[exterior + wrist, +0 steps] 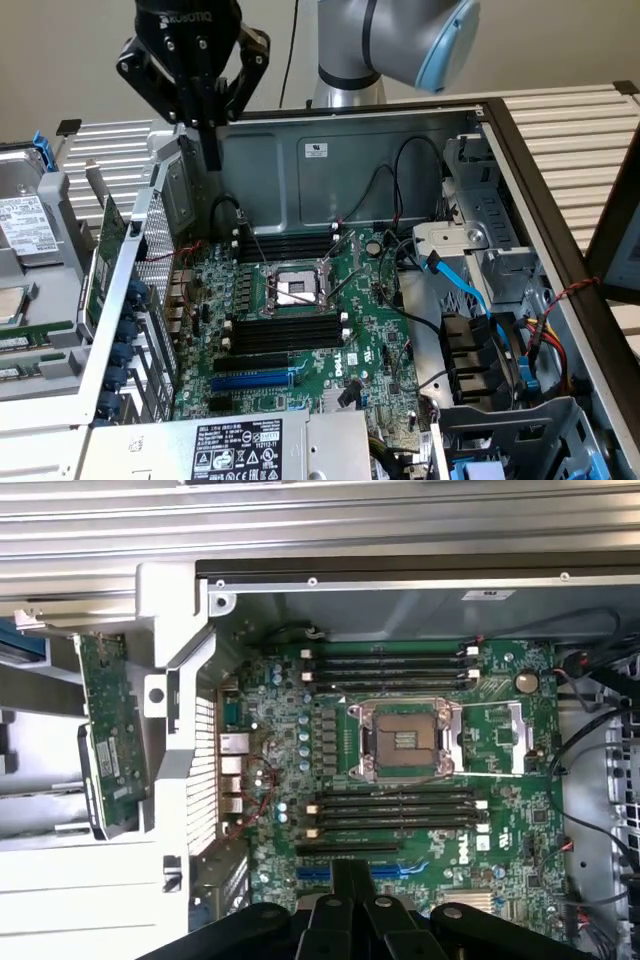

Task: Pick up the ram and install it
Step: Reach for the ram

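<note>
**Item: the ram** (108, 255) (112, 730). Narrow green stick with a label, lying in a tray with another like it. It is outside the computer case (330, 150), beyond a green card that leans by the case's perforated wall, toward the worktop's (570, 120) edge at the exterior view's left. Nothing grips it.

**Pincer** (212, 150) (350, 872). Black, two-fingered and clenched on nothing. It hangs above the case's rim, near the far corner on the ram's side, and touches neither the ram nor the case.

**Memory slots** (285, 335) (395, 815). Long black slots in two banks, one on each side of the processor socket (295, 290). They have white latches at their ends, and all look vacant.

**Blue slot** (255, 380). It lies beside the bank of memory slots farther from the pincer, and it is not a memory slot.

**Motherboard** (370, 330). Green, lying flat in the case with its face up. The case lies on its side with the cover off, evidently so the slots can be reached straight down.

**Cables** (470, 290). A blue ribbon and black leads are bundled toward the drive bays on the side away from the ram, well apart from the slots.

**Drive** (25, 225). A silver unit with a label, lying near the worktop's edge beyond the ram. The narrow green strips below it are ram sticks.
</note>
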`<state>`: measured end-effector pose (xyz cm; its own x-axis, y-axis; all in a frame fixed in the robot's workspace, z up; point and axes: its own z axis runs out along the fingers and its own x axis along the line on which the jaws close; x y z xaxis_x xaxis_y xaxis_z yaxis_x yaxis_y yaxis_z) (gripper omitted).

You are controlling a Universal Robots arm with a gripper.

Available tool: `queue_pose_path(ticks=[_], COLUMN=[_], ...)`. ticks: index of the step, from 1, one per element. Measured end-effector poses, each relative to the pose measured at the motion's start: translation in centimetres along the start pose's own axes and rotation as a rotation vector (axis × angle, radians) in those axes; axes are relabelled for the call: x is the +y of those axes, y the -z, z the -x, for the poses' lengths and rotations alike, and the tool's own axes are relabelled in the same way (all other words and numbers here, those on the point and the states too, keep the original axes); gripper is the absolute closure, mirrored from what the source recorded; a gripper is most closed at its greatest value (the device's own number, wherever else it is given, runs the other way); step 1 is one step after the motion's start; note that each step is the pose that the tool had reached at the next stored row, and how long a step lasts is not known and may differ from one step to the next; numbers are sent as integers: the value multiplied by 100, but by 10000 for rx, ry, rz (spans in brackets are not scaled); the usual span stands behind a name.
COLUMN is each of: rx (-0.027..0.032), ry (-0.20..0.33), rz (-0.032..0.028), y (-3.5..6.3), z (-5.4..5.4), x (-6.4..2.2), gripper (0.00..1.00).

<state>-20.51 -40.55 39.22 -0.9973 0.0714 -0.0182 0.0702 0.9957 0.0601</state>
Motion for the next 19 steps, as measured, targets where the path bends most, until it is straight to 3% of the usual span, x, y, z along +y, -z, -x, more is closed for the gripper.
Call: queue_pose_path(ticks=[19], rx=[0], ry=[0], rz=[2], y=[19], z=[-860], x=[-104], gripper=[90])
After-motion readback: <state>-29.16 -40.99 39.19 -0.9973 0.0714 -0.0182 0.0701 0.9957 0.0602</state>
